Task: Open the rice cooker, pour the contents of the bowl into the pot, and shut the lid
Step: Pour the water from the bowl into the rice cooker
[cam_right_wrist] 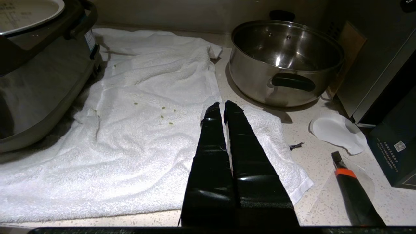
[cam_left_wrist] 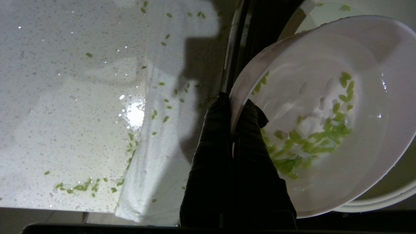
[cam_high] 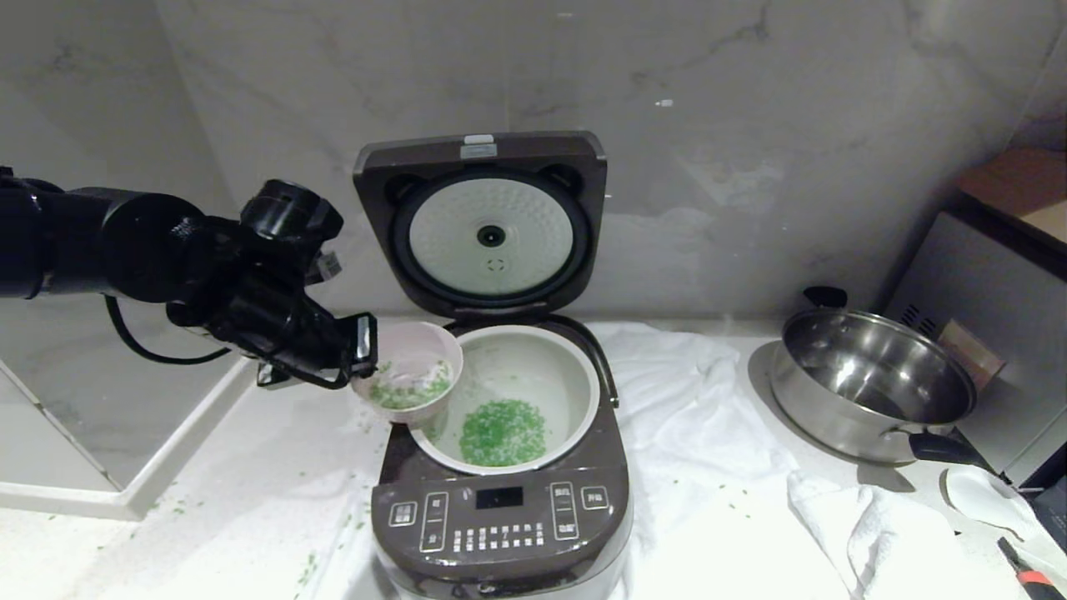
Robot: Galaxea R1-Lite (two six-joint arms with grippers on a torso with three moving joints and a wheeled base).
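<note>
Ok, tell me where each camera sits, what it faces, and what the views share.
Head view: high, looking down at the open rice cooker; left arm shows.
Left wrist view: behind the left end effector, shut on the bowl rim, counter below.
Right wrist view: behind the shut right end effector, facing the towel and steel pan.
Shared: bowl in head and left; cooker, pan in head and right.

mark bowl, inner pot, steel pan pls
bowl (cam_high: 417,350): head view, on its white inside wall.
inner pot (cam_high: 533,367): head view, on its bare far wall.
steel pan (cam_high: 867,367): head view, on its shiny inside.
</note>
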